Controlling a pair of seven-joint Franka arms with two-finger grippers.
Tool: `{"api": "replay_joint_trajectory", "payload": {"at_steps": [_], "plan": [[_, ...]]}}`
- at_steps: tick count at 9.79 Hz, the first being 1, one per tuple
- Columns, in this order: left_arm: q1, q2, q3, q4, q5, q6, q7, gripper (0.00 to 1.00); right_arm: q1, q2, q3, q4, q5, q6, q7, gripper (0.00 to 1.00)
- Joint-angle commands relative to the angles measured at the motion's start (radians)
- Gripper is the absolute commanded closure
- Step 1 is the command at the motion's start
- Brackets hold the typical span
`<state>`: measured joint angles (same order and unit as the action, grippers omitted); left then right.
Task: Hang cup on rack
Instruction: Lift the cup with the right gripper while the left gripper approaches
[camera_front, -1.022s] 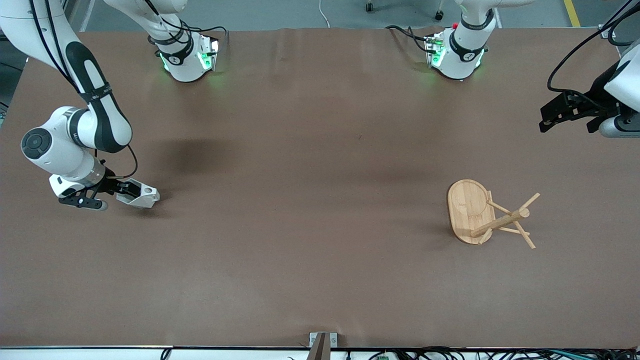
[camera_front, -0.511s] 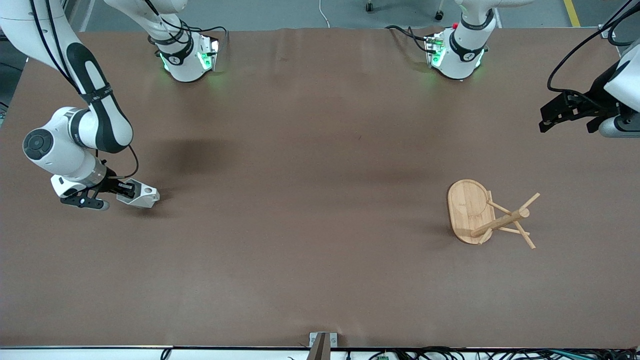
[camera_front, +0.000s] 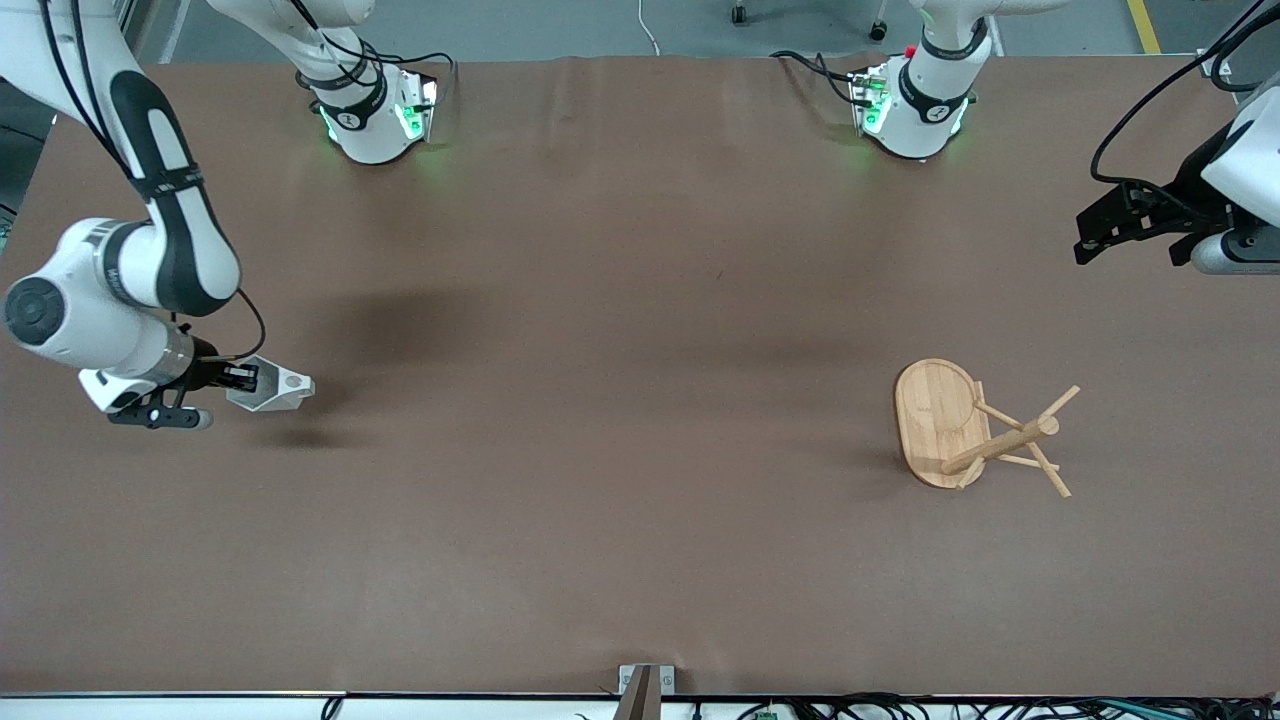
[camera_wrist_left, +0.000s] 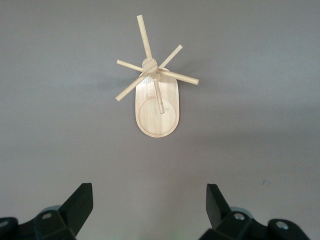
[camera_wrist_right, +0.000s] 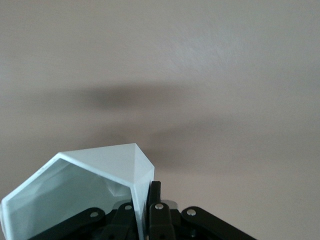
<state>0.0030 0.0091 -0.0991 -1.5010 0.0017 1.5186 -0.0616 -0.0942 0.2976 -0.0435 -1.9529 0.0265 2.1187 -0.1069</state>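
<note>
Cup (camera_front: 272, 388) now lifted, right pincer (camera_front: 240, 377) clamped on its wall.

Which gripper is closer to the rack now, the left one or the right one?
Left. The left gripper hangs open toward the rack's end of the table; the right gripper holds the cup at the right arm's end.

Right wrist view: cup (camera_wrist_right: 85, 195) cut by edge; its handle hidden.

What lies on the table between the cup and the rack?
Nothing: the front view shows only bare table between the cup, held by the right gripper, and the rack.
</note>
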Motion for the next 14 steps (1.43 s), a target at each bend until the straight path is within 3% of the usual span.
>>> {"api": "replay_joint_trajectory", "payload": {"at_steps": [1, 3, 5, 6, 8, 14], "plan": [[-0.001, 0.014, -0.001, -0.022, 0.014, 0.009, 0.005, 0.0, 0.047, -0.021, 0.01, 0.217, 0.125, -0.254, 0.003, 0.99], [0.003, 0.006, -0.002, -0.019, 0.014, 0.005, 0.009, 0.0, 0.06, -0.055, 0.031, 0.285, 0.25, -0.377, 0.003, 0.99], [-0.014, 0.012, -0.014, -0.018, 0.006, 0.011, 0.009, 0.0, 0.109, -0.092, 0.037, 0.264, 0.504, -0.437, 0.032, 0.99], [-0.018, 0.011, -0.052, -0.018, 0.001, 0.024, 0.011, 0.0, 0.125, -0.101, 0.042, 0.255, 0.576, -0.44, 0.041, 0.99], [-0.026, 0.011, -0.135, -0.016, 0.004, 0.029, 0.012, 0.0, 0.168, -0.132, 0.04, 0.177, 0.801, -0.416, 0.038, 0.99], [-0.064, 0.15, -0.52, 0.034, -0.023, 0.146, 0.121, 0.0, 0.333, -0.201, 0.042, -0.036, 1.162, -0.289, -0.019, 0.99]]}}
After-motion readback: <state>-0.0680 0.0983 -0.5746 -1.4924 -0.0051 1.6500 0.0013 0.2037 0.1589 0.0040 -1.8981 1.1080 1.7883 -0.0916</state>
